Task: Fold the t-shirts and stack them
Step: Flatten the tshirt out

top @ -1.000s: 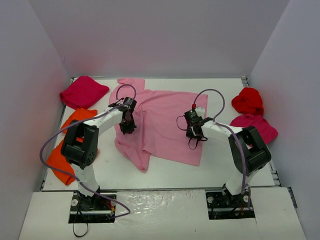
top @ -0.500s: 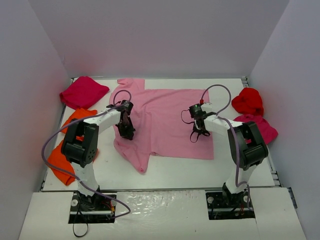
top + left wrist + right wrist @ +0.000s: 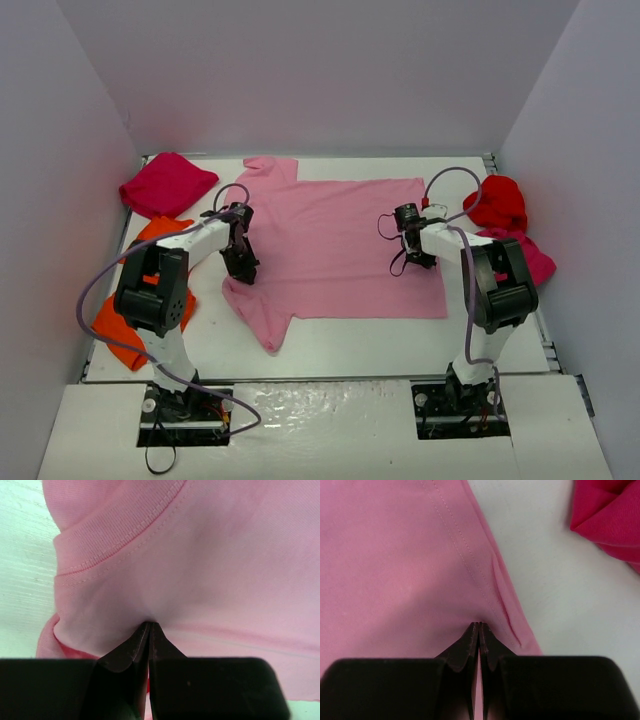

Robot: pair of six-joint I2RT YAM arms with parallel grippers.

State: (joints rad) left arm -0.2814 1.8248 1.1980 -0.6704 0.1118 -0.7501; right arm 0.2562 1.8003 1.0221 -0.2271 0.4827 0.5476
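A light pink t-shirt (image 3: 330, 240) lies spread across the middle of the table, its collar to the left and its hem to the right. My left gripper (image 3: 244, 274) is shut on a pinch of the pink cloth just below the collar band (image 3: 120, 535); its tips (image 3: 150, 624) meet in a pucker. My right gripper (image 3: 420, 258) is shut on the pink cloth (image 3: 395, 555) just inside the stitched hem, with its tips (image 3: 479, 624) together. One sleeve points toward the near edge at the lower left, the other toward the back.
A magenta t-shirt (image 3: 166, 184) lies crumpled at the back left, with orange t-shirts (image 3: 120, 320) along the left edge. A bright red t-shirt (image 3: 497, 200) and another magenta one (image 3: 518, 252) sit at the right edge, close to my right gripper.
Both grippers have drawn apart, the left one leftward and the right one rightward. The pink shirt has been pulled wider and flatter, its right hem now nearer the right-hand pile.
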